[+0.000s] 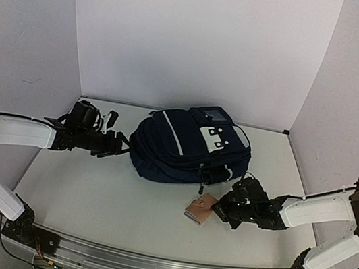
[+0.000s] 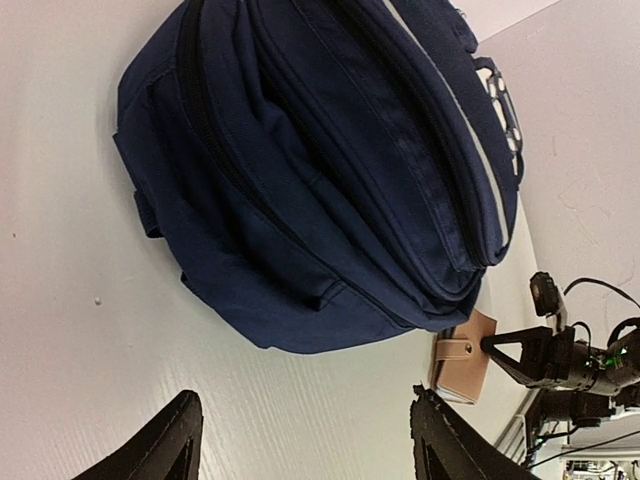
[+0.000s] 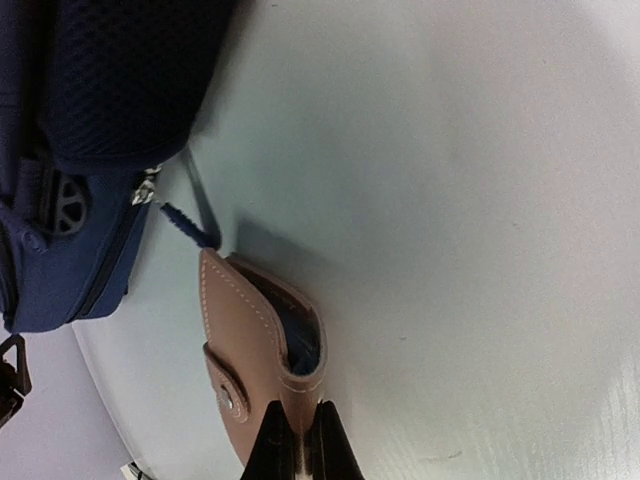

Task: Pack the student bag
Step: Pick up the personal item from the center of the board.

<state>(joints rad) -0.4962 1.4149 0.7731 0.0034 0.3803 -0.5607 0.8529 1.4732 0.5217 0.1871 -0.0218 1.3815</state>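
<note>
"Two pincers are low over the table (image 1: 101, 197), and the near one is the story: the right gripper (image 1: 217, 212) has its jaws pinched flat on the edge of a tan wallet (image 1: 200, 209)."

"A thin bite, that. The wrist view shows only the wallet's rim between the tips, and the rest is lying on the surface."

"So where does it go?"

"Just beyond it, far and slightly left. The student bag (image 1: 187, 148) is lying down mid-table with its long axis running near-left to far-right. Its near right corner is just beside the wallet. The right arm is plainly the nearer one for the drop."

"And the left gripper (image 1: 117, 145)?"

"Its jaws are spread wide and it holds nothing. It hovers beside the bag's left end, close but apart."

"Any mouth to aim for?"

"None that shows. From the left wrist view the zip lines look shut, though the far side is hidden. Most likely a compartment has to be opened before the wallet can travel that short hop up and in."
</note>
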